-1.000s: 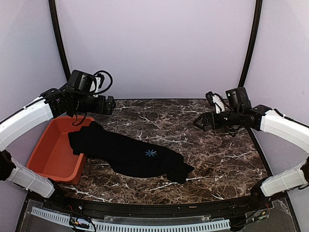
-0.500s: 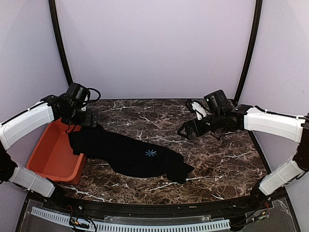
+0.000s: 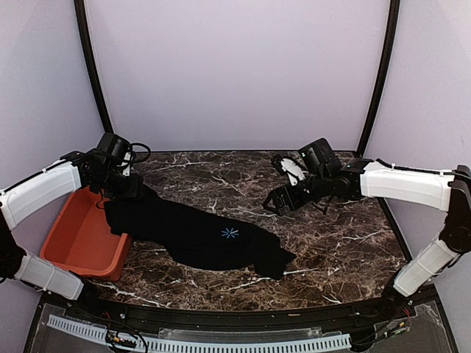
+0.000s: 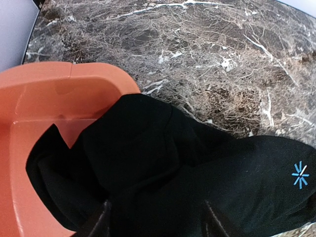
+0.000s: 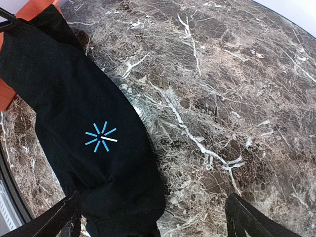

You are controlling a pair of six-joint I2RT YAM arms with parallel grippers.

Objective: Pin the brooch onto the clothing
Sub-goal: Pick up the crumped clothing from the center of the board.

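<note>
Black T-shirt (image 3: 199, 235) lies bunched on the bench (image 3: 338, 243), its left end draped over the rim into the orange tub (image 3: 70, 235). Blue starburst print (image 5: 101, 137) faces up. Left pincer (image 3: 131, 188) is on the cloth at the tub, fingers apart with fabric between them; cannot tell whether it grips. Right pincer (image 3: 274, 204) hangs wide open above the bench, holding nothing.

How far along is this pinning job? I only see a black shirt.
Done: nothing visible; the T-shirt lies bunched, one end in the orange bin, the rest on the table. In hand: the left gripper straddles the fabric at the bin, grip uncertain; the right gripper hovers open above the table. Left: pulling the shirt out flat and pinning; no brooch is in view.
</note>
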